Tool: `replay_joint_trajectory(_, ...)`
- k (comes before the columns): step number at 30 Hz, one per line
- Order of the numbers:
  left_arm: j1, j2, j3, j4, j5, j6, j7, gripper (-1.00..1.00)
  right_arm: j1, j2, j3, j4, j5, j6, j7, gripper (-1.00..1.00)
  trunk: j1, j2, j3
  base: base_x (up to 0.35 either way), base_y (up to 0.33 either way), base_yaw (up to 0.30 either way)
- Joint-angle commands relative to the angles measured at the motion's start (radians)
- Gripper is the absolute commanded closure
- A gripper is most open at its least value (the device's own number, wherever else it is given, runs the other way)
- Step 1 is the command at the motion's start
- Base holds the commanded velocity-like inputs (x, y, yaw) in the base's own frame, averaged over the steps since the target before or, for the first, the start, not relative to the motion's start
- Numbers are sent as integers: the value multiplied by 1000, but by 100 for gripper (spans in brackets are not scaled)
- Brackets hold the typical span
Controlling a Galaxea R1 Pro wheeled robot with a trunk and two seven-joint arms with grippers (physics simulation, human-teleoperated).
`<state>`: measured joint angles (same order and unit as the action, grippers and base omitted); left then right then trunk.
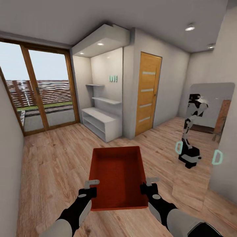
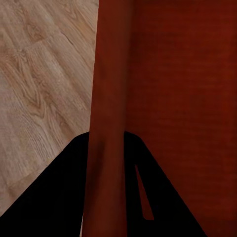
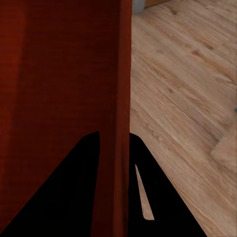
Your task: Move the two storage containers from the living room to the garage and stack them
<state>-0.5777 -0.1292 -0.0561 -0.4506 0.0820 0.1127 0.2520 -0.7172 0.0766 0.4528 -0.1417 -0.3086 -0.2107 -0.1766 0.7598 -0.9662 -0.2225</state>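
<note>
**One bin in both grippers, door ahead**

One orange-red storage container (image 1: 118, 176) sits low centre of the head view, carried level above the wood plank floor (image 1: 56, 154). The left gripper (image 1: 89, 187) pinches its left wall, the right gripper (image 1: 149, 185) its right wall; the wrist views show each wall between the fingers. To carry it well, I'd keep both arms level and matched, steering toward the one wooden door (image 1: 147, 92), upper centre-right. One mirror (image 1: 200, 131) at right.
</note>
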Motion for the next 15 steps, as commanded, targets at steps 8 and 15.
replay_joint_trajectory(8,0,26,24,-5,-15,-11,61,100,-1,0,-43,0,-43,1,0,100,1,-1,-1,323,0,117)
replay_joint_trajectory(15,-1,26,24,-5,-15,-11,61,100,-1,0,-43,0,-43,1,0,100,1,-1,-1,323,0,3)
